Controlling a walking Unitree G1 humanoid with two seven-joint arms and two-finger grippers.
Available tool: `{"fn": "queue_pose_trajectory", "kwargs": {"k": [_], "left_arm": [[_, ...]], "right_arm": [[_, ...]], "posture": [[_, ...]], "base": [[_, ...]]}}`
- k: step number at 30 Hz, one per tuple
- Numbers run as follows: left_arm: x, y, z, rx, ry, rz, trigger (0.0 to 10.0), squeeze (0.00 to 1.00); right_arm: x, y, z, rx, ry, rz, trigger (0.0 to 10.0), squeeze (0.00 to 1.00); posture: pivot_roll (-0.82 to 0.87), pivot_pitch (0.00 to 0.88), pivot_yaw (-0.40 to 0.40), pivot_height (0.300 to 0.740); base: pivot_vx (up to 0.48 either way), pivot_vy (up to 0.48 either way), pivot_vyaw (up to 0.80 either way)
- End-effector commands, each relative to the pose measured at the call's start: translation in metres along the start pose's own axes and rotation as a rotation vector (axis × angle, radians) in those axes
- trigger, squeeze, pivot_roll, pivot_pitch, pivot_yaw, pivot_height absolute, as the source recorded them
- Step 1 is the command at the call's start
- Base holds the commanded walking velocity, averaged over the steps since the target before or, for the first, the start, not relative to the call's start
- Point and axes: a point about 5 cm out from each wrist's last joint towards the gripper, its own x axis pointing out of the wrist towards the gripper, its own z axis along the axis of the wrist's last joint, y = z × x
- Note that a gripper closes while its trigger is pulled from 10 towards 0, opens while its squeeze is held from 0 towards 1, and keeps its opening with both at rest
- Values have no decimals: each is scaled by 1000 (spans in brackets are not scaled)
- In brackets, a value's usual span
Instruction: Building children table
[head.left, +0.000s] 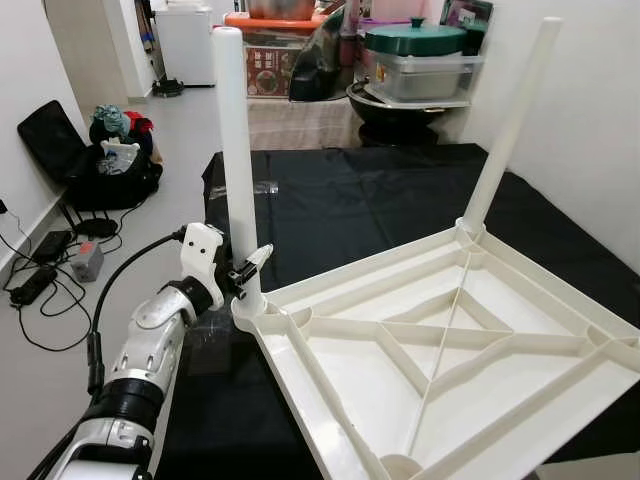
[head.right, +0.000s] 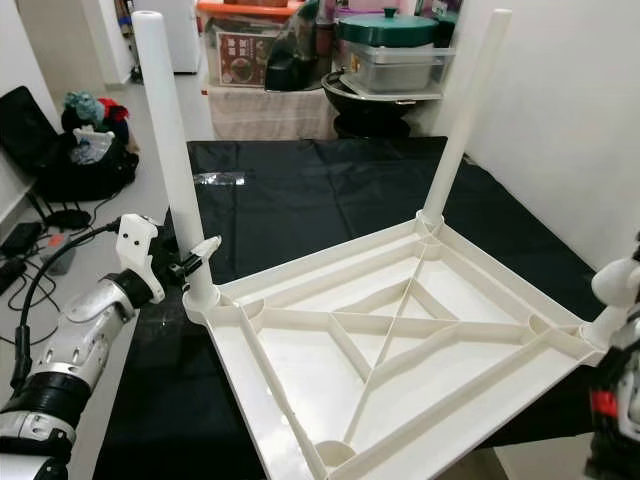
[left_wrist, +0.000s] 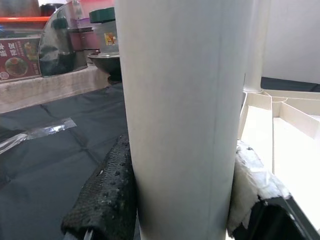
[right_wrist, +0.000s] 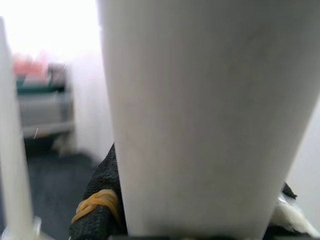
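Left hand (head.left: 247, 268) clamps the near-left leg (head.left: 233, 150) low, just above its socket in the upturned tabletop (head.left: 350, 380) on the black-covered bench (head.left: 340, 210). Right hand (head.right: 618, 300) holds a third leg (right_wrist: 210, 115) at the tabletop's right corner. A far leg (head.right: 462, 120) stands upright. The plastic looks light, stiff and smooth, so gripping low near the socket seems steadiest. Wrist views show the pads (left_wrist: 102, 195) pressed on each leg; head views show the layout.
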Motion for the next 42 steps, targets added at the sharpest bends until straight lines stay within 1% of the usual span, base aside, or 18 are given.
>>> {"fn": "queue_pose_trajectory", "kwargs": {"k": [1, 2, 3, 5, 6, 9, 11, 18, 24, 25, 28, 31, 32, 34, 36, 37, 40, 42], "left_arm": [[-8, 0, -16, -9, 69, 24, 0, 0], [-8, 0, -16, -9, 67, 34, 0, 0], [-8, 0, -16, -9, 67, 34, 0, 0], [-9, -1, -16, -9, 65, 39, 0, 0], [-9, 0, -15, -8, 63, 41, 0, 0], [-10, 1, -14, -6, 61, 46, 0, 0], [-11, 3, -14, -3, 61, 52, 0, 0], [-12, 3, -13, 1, 62, 57, 0, 0], [-13, 2, -13, -2, 61, 60, 0, 0], [-14, 3, -14, -1, 65, 62, 0, 0], [-14, 3, -14, -1, 66, 63, 0, 0], [-15, 5, -13, -5, 66, 75, 0, 0], [-15, 5, -13, -5, 66, 75, 0, 0], [-20, 4, -11, -26, 68, 66, 0, 0], [-23, 2, -9, -37, 67, 40, 0, 0], [-29, -7, -6, -55, 64, -25, 0, 0], [-30, -13, -3, -76, 58, -54, 0, 0], [-30, -22, 2, -117, 44, -105, 0, 0]], "right_arm": [[-3, 3, -7, -23, 51, 25, 0, 0], [-12, 4, -27, -62, 171, 71, 0, 0], [-12, 4, -27, -62, 171, 71, 0, 0], [-24, 5, -45, -109, 263, 110, 0, 0], [-28, 0, -53, -143, 285, 93, 0, 0], [-31, -14, -61, -221, 292, 16, 0, 0], [-30, -20, -63, -223, 304, -19, 0, 0], [-32, -13, -69, -241, 325, -1, 0, 0], [-31, 2, -71, -184, 303, 7, 0, 0], [-30, 15, -71, -139, 277, 17, 0, 0], [-30, 19, -72, -125, 270, 18, 0, 0], [-32, 34, -77, -75, 265, 28, 0, 0], [-32, 34, -77, -75, 265, 28, 0, 0], [-35, 47, -83, -33, 273, 37, 0, 0], [-36, 53, -86, 3, 276, 34, 0, 0], [-36, 63, -89, 54, 273, 37, 0, 0], [-36, 68, -91, 81, 273, 35, 0, 0], [-34, 75, -94, 116, 275, 32, 0, 0]], "posture": [[-60, 0, -53, 740], [-59, 0, -56, 740], [-59, 0, -56, 740], [-57, 0, -59, 740], [-55, 0, -60, 740], [-47, 0, -62, 740], [-48, 0, -62, 740], [-39, 0, -71, 740], [-33, 0, -74, 740], [-30, 0, -75, 740], [-30, 0, -75, 740], [-17, 0, -78, 740], [-17, 0, -78, 740], [-2, 0, -85, 740], [4, 0, -87, 740], [8, 0, -88, 740], [12, 0, -90, 740], [10, 0, -86, 740]], "base": [[0, 0, 0], [0, 0, 0], [0, 0, 0], [0, 0, 0], [0, 0, 0], [0, 0, 0], [0, 0, 0], [0, 0, 0], [0, 0, 0], [0, 0, 0], [0, 0, 0], [0, 0, 0], [0, 0, 0], [0, 0, 0], [0, 0, 0], [0, 0, 0], [0, 0, 0], [0, 0, 0]]}}
